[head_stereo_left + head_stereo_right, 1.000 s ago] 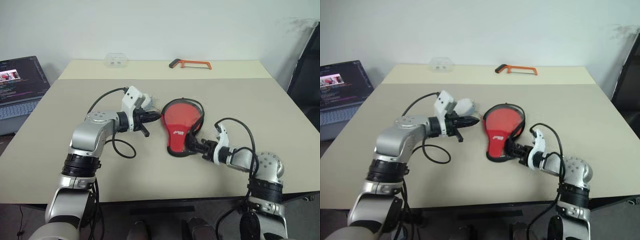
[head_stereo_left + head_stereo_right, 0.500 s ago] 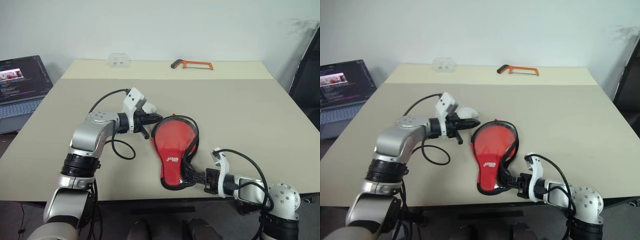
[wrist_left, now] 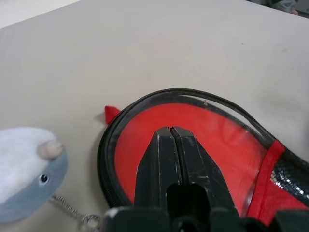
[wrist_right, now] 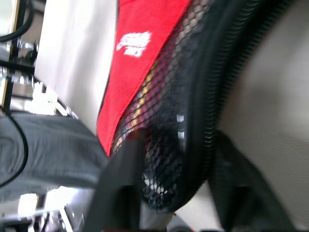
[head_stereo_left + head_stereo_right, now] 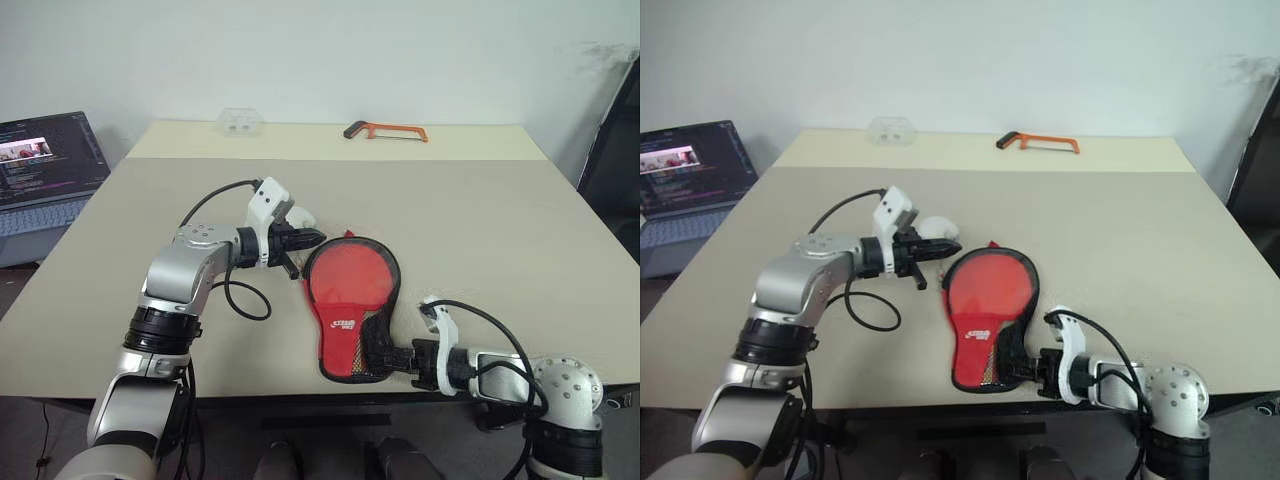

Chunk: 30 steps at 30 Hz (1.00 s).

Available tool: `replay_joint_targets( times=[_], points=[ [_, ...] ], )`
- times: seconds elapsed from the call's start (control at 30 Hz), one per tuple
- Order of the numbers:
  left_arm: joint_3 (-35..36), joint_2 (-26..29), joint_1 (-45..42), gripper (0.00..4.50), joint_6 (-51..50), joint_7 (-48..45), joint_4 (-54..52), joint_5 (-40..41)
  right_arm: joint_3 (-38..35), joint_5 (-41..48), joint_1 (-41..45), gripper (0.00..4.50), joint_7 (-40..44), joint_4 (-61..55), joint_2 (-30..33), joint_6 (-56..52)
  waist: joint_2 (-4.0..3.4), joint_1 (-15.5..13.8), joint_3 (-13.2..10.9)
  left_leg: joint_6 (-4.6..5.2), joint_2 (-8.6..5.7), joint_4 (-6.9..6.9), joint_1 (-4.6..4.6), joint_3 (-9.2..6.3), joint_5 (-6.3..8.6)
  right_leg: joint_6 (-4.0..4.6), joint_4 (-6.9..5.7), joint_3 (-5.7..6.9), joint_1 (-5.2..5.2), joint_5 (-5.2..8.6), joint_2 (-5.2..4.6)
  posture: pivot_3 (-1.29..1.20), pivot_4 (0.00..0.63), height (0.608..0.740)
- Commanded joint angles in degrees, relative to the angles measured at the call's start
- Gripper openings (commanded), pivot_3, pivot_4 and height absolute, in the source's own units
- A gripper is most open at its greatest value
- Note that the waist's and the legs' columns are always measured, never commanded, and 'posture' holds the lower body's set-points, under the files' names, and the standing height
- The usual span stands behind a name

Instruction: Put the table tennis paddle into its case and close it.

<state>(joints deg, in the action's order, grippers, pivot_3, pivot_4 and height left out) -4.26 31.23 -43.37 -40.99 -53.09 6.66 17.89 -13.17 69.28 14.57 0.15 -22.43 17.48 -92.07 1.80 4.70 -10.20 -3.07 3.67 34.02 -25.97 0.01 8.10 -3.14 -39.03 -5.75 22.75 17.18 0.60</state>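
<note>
Lying lengthwise, the case (image 5: 351, 305) points its narrow end at open right jaws (left shut).

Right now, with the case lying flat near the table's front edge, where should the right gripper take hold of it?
Grip the case at its narrow handle end, coming in low from the table's front edge. That end points toward the right gripper, whose fingers straddle it, and it is slim enough to pinch; the round end is too broad.

Hidden and unclear parts

The case (image 5: 350, 300) conceals part of the paddle inside it; its narrow end covers the right gripper's fingertips (image 5: 385, 358). The laptop (image 5: 45, 165) is cut off by the edge.
</note>
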Motion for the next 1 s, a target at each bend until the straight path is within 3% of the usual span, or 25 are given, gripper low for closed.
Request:
replay_joint_targets(
  times=[0.03,0.17,0.3,0.47,0.57,0.67,0.8,1.0],
  points=[
    [2.49,1.29,-1.42,0.0,1.03,0.46,-0.37,0.67,-0.61,1.04,1.3,3.21,5.89,-5.22,10.08,-0.23,0.01,-0.34,0.0,0.0,-0.02,0.02,0.0,0.0,0.0,-0.01,0.04,0.01,-0.03,0.0,-0.03,0.0,0.15,0.74],
    [4.35,1.48,-2.08,0.0,1.0,1.69,0.95,1.18,1.33,-1.43,1.6,4.46,16.57,-9.56,24.26,4.66,0.05,-1.07,-0.02,0.0,-0.03,0.01,0.0,-0.01,0.0,0.01,0.08,0.04,-0.04,0.02,-0.04,0.0,0.15,0.74],
    [6.32,0.04,-5.05,0.0,1.57,4.62,4.9,0.78,5.88,-8.97,6.83,4.46,24.62,-9.69,29.89,15.78,0.08,-1.04,-0.03,0.0,0.06,0.0,0.04,-0.08,0.0,0.06,0.0,0.06,-0.01,0.05,0.09,0.0,0.15,0.74],
    [4.7,-2.04,-10.04,0.0,3.98,8.02,13.13,-2.37,17.37,-23.64,18.69,4.46,22.76,-1.21,18.16,30.86,0.09,-0.8,-0.03,0.0,0.05,0.11,0.1,-0.09,-0.01,-0.05,-0.01,0.04,-0.06,-0.04,0.11,0.0,0.15,0.74],
    [2.56,-3.24,-12.91,0.0,6.59,9.2,19.81,-5.38,25.3,-34.86,22.23,4.46,19.02,7.47,10.07,38.92,0.09,-1.16,-0.03,0.0,0.03,0.11,0.05,-0.07,-0.01,-0.06,0.04,0.04,-0.06,-0.05,0.1,0.0,0.15,0.74],
    [0.91,-4.63,-16.16,0.0,9.45,10.97,27.46,-8.56,28.73,-42.43,23.29,4.46,14.96,16.23,1.65,45.21,0.1,-1.5,-0.03,0.0,0.03,0.08,-0.03,-0.02,-0.01,0.06,0.03,0.04,0.03,-0.11,0.08,0.0,0.15,0.74],
    [0.82,-7.2,-19.84,0.0,13.55,12.76,37.04,-10.69,29.24,-49.72,22.73,4.46,11.42,25.07,-4.48,51.2,0.09,-2.2,-0.03,-0.02,0.03,0.16,-0.7,-0.07,-0.02,0.23,-0.06,0.14,0.62,-0.22,0.08,0.0,0.15,0.74],
    [1.9,-11.12,-24.79,0.0,19.55,15.64,50.71,-12.23,28.51,-54.02,20.11,4.46,10.72,28.44,-7.4,50.34,0.1,-2.92,-0.03,-0.02,-0.01,0.27,-0.79,-0.1,-0.02,0.21,-0.1,0.22,0.65,-0.25,0.02,0.0,0.15,0.74]
  ],
)
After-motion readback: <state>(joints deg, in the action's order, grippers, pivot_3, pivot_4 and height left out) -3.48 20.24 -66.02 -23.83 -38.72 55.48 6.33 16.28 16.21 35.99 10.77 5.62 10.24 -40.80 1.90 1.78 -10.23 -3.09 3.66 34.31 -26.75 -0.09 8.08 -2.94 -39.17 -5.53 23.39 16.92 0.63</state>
